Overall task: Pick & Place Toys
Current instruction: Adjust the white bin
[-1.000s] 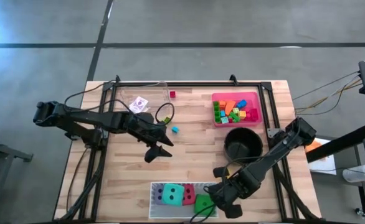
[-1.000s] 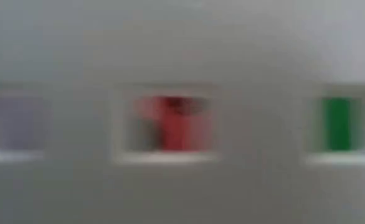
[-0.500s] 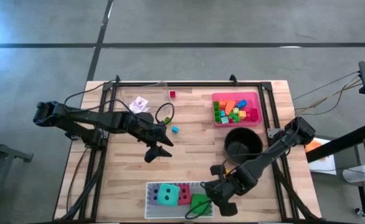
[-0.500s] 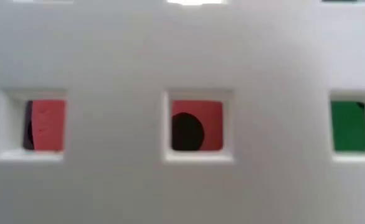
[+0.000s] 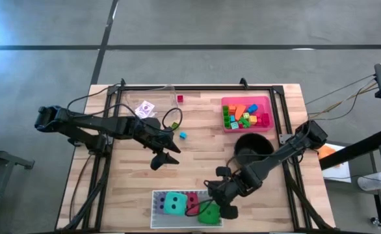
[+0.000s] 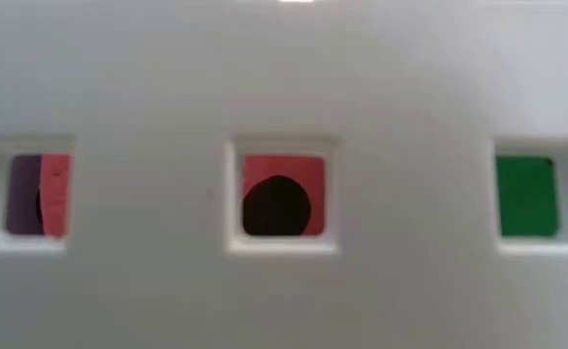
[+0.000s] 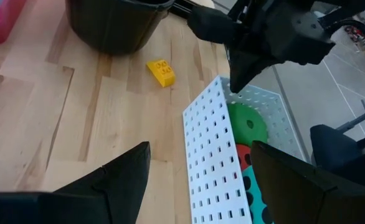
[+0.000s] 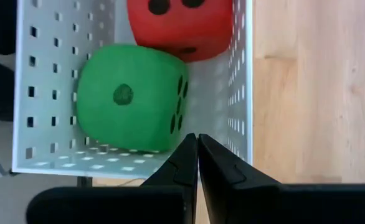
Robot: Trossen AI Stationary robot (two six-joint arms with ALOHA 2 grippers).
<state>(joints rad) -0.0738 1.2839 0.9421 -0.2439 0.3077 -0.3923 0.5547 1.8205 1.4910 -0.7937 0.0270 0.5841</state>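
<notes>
Right gripper (image 5: 224, 209) hangs over the end of the white perforated tray (image 5: 157, 195) at the near edge of the table, its fingers pressed together on nothing; in its wrist view the tips meet above the green die (image 8: 131, 96), which sits loose in the tray's corner against the red die (image 8: 181, 25). The teal die (image 5: 172, 203) lies beside them, so the tray appears to serve as the drop spot for soft dice. Left gripper (image 5: 168, 151) waits mid-table with fingers spread and empty, near a small blue block (image 5: 183, 135), likely a coming pick. Other blocks fill the pink tray (image 5: 224, 103).
</notes>
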